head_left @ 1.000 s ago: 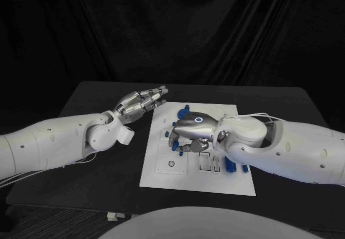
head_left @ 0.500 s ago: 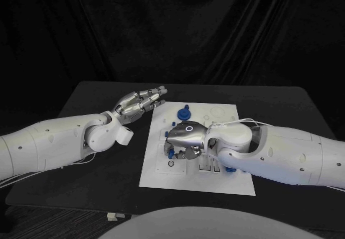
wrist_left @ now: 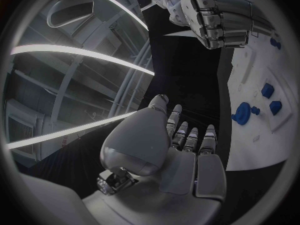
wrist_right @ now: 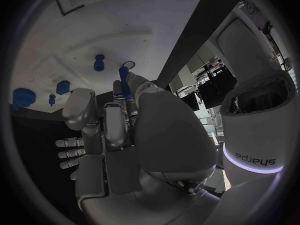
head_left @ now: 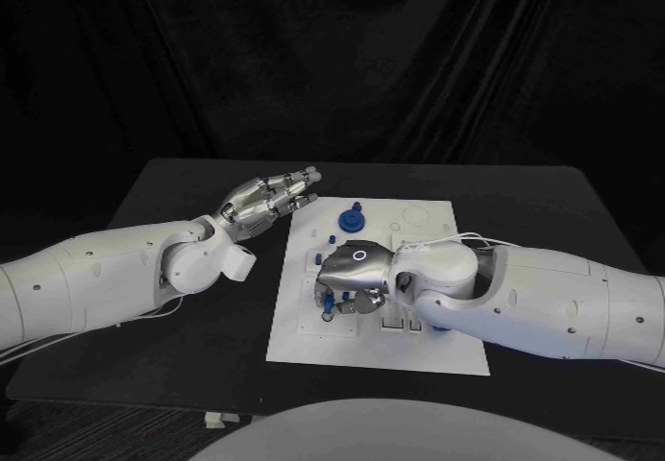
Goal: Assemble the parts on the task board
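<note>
The white task board [head_left: 319,341] lies mid-table. My right hand [head_left: 355,273] hovers low over its left middle and pinches a slim blue peg [wrist_right: 124,81] between thumb and fingers. The peg's tip [head_left: 327,306] points down close to a round ringed hole [wrist_right: 129,65] in the board. Other blue parts stand at the far end of the board [head_left: 351,219] and another part [wrist_right: 99,62] stands close to the hole. My left hand [head_left: 270,200] floats open beside the board's far left corner, fingers stretched and holding nothing. The left wrist view shows its empty palm [wrist_left: 169,152] and the right hand [wrist_left: 219,17] beyond.
Rectangular slots [head_left: 399,315] lie in the board beside my right hand, partly covered by my forearm [head_left: 527,303]. More blue parts [wrist_left: 242,114] sit on the board [wrist_left: 259,72]. Black table [head_left: 194,317] surrounds the board, with bare room at the near left.
My right hand has travelled along the board toward its near left part, carrying the peg, and sits lower. The left hand has stayed in place.
</note>
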Controlling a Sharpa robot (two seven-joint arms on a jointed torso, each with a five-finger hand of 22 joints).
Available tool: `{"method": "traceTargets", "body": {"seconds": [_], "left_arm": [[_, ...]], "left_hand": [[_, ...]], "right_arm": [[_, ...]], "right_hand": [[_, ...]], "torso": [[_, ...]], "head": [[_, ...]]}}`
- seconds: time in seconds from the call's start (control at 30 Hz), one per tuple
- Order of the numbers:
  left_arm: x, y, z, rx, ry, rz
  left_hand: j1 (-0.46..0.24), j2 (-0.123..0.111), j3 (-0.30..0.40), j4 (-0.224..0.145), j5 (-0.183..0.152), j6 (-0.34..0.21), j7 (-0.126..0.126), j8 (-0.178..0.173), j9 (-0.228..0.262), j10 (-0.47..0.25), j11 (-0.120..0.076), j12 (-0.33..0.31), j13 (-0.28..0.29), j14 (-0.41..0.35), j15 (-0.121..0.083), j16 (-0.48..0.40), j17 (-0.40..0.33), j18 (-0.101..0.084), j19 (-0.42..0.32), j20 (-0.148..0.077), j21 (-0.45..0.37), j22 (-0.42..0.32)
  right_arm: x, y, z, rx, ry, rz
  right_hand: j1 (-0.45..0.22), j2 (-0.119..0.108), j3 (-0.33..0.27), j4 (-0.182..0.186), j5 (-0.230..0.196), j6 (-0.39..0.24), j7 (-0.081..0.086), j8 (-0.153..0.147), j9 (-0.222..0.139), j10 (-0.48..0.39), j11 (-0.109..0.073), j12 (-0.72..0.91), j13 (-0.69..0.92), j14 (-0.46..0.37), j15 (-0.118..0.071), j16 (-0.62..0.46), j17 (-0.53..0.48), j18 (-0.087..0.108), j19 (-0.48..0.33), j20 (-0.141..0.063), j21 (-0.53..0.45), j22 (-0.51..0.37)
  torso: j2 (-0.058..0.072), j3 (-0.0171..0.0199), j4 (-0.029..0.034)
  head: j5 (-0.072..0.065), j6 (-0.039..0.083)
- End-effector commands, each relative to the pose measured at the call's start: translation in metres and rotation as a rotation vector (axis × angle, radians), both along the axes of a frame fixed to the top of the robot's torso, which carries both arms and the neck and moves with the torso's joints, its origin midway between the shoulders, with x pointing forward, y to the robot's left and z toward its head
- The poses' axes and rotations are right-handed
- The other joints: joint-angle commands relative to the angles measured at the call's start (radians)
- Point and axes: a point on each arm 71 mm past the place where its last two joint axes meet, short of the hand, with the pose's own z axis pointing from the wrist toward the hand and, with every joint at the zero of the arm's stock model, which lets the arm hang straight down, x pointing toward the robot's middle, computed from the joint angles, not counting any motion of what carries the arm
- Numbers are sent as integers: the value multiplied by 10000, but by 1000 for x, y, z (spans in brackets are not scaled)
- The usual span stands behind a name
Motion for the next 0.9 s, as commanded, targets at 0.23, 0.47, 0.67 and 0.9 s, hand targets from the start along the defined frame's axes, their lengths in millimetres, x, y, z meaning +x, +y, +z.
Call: {"method": "traceTargets", "body": {"seconds": [0.23, 0.47, 0.67, 0.9], "left_arm": [[-1, -3, 0, -146, 70, -204], [0, -3, -1, -121, 107, -228], [0, -3, -2, -93, 139, -243], [1, -2, -2, -65, 171, -256]], "left_hand": [[-47, 19, 78, -10, -5, -56, 7, 14, -2, -19, 47, 15, 1, -1, 100, 47, 9, 202, -24, 68, -4, -15], [-48, 24, 83, -12, -13, -63, 13, 13, -3, -24, 53, 15, 1, 0, 113, 48, 9, 201, -21, 76, -2, -8], [-49, 25, 85, -12, -15, -57, 14, 15, -2, -28, 54, 13, 0, 2, 117, 50, 10, 200, -20, 79, -2, -7], [-49, 25, 85, -12, -15, -57, 14, 15, -2, -28, 54, 13, 0, 2, 117, 50, 10, 200, -20, 79, -2, -7]], "right_arm": [[-5, 3, -8, -64, 45, 154], [-5, 3, -13, -181, 151, 97], [-6, 3, -17, -283, 243, 78], [-7, 2, -18, -377, 322, 102]], "right_hand": [[-17, -41, 56, -19, 30, -81, 7, -53, 7, 231, -107, 4, 23, 291, -66, 3, -3, -49, -38, -21, -12, 1361], [-18, -40, 64, -32, 29, -77, 4, -59, 11, 275, -117, 12, 30, 285, -73, -14, -26, -46, -44, -25, -21, 1358], [-14, -44, 68, -44, 33, -82, 3, -66, 11, 293, -121, 13, 33, 281, -76, -22, -37, -45, -48, -27, -26, 1357], [-17, -48, 71, -55, 29, -90, 6, -77, 11, 320, -125, 17, 38, 267, -79, -56, -83, -36, -65, -29, -78, 1345]], "torso": [[6, 0, 3], [13, 2, 11], [10, 3, 7], [1, 0, 8]], "head": [[-11, -1], [-27, -1], [-30, -1], [-33, -1]]}}
